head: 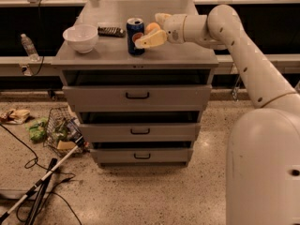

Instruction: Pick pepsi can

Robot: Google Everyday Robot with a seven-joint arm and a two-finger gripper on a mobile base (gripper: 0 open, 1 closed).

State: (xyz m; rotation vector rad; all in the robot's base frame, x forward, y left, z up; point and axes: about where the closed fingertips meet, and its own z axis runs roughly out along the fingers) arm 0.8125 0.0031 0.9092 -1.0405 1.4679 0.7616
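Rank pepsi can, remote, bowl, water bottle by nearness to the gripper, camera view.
Gripper over the cabinet top, right side.
1. pepsi can, just left
2. remote, farther left, back
3. bowl, left end
4. water bottle, off cabinet, far left

From the pepsi can (135, 35) atop the cabinet (187, 56), a bowl (81, 37) lies at 9 o'clock, a remote (111, 31) at 10 and an orange (152, 27) at 2; the gripper (147, 31) hovers at 3.

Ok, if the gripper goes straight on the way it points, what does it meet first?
Probably the pepsi can: the open gripper, over the cabinet top, points at it, its lower finger nearly at the can's side. The orange shows between the fingers, likely behind them; depth is unclear.
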